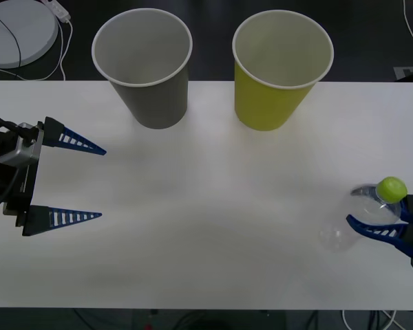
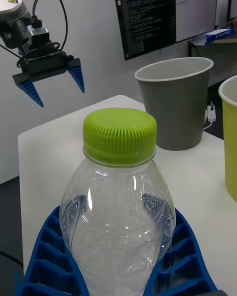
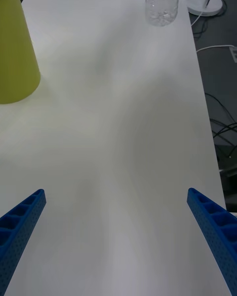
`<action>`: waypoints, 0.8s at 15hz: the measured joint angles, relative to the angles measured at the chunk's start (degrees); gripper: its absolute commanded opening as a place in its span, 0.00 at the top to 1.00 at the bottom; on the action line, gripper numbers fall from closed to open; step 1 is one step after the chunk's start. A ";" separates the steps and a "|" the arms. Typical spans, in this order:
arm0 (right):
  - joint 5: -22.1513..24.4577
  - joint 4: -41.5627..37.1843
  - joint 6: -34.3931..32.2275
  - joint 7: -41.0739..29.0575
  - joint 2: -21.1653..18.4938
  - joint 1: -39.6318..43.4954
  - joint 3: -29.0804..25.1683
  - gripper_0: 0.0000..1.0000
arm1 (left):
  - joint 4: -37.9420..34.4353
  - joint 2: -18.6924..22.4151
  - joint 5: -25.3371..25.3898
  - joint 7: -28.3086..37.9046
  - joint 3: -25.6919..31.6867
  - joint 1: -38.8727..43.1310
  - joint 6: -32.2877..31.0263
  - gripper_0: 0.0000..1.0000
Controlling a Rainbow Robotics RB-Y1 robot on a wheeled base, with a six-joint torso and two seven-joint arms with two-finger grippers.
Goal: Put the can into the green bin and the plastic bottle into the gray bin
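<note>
At table's right edge, right gripper (image 1: 378, 223) fingers clasp plastic bottle (image 1: 369, 210)

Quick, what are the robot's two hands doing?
Left gripper: open, holding nothing.
Right gripper: closed around the plastic bottle.

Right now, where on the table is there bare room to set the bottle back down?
The widest free patch is the table middle, bordered by the gray bin and green bin at the far edge, the open left gripper on one side and the right gripper, closed around the plastic bottle, on the other. It is crowded only near the bins.
</note>
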 measured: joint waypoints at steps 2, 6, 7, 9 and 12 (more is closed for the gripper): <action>1.59 -2.20 1.31 -4.11 -0.29 0.05 -2.30 1.00 | 0.00 0.00 0.00 0.00 0.00 0.00 0.00 0.00; 4.11 -6.23 2.57 -13.53 -1.21 0.06 -7.34 1.00 | 0.00 0.00 0.00 0.00 0.00 0.00 0.00 0.00; 5.07 -7.18 2.69 -15.90 -1.23 0.08 -8.74 1.00 | 0.00 0.00 0.00 0.00 0.00 0.00 0.00 0.00; 7.27 -9.16 2.84 -20.93 -1.24 0.14 -11.76 1.00 | 0.00 0.00 0.00 0.00 0.00 0.00 0.00 0.00; 10.14 -12.52 3.92 -28.45 -1.32 0.14 -15.44 1.00 | 0.00 0.00 0.00 0.00 0.00 0.00 0.00 0.00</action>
